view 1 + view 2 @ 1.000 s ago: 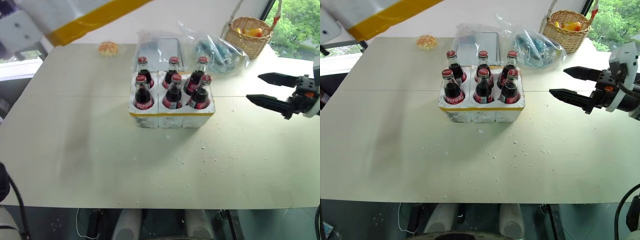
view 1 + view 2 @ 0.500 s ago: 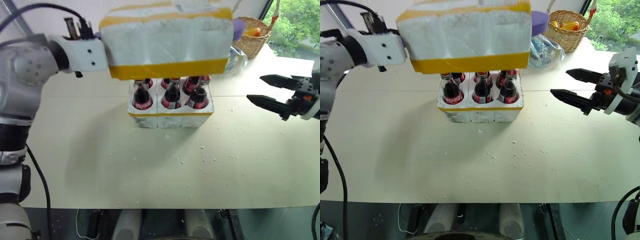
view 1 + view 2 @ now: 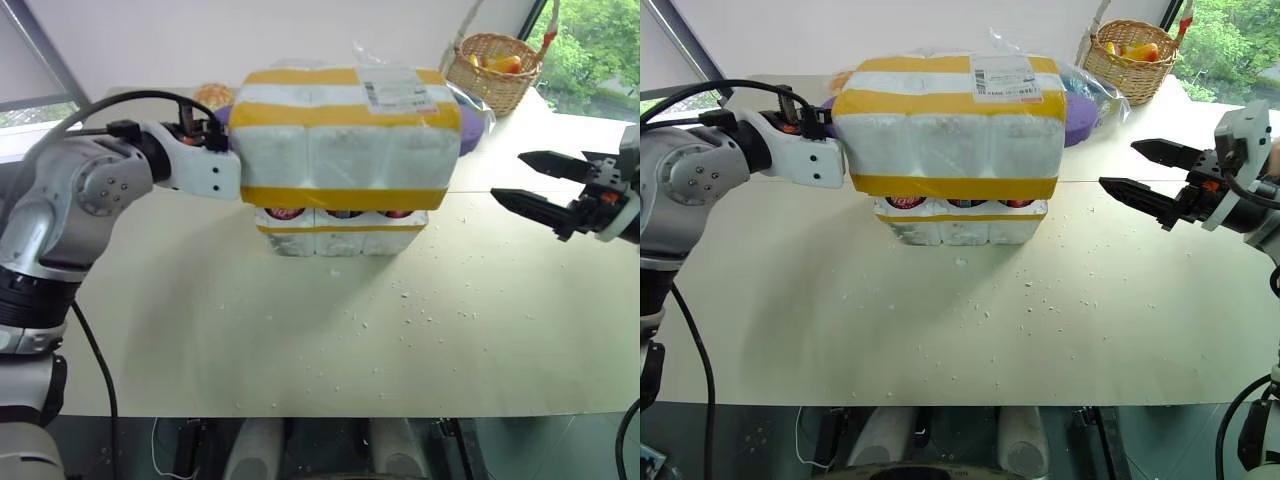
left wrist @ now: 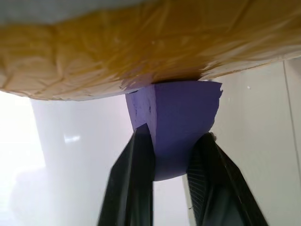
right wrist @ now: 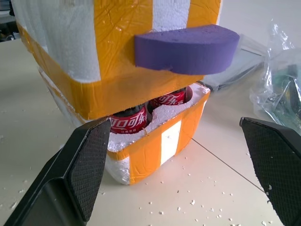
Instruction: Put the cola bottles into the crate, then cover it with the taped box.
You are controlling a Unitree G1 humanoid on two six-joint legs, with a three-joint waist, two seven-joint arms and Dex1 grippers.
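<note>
The taped box (image 3: 345,135) is held above the crate (image 3: 343,230) on the tabletop (image 3: 200,320), lowered over the cola bottles (image 5: 129,123) but not seated: a gap is left between box rim and crate, with red labels seen through it. In the right wrist view the box hangs slightly skewed to the crate, its lower edge not parallel to the crate's rim.

The left end effector (image 4: 171,155) is clamped on a purple foam handle (image 4: 176,117) stuck to the box's side, on the crate's left in the head views. Its fingers (image 4: 136,179) are pressed against both faces of the tab, so the box is carried from one end only. A matching purple handle (image 5: 186,47) is seen on the opposite end, ungripped.

The right end effector (image 3: 545,185) is held wide open and empty, to the right of the crate and well apart from it, level with the gap.

Risks, as judged:
- Box tilted by the one-sided hold, so the far end could catch on bottle caps and jam.
- Handle only stuck on; it could be torn off or slip from the fingers, dropping the box on the bottles.
- If the box is released while skewed, it could settle crooked or shove the crate along the tabletop.
- Foam crumbs (image 3: 420,310) near the crate show the material sheds easily under pressure.
</note>
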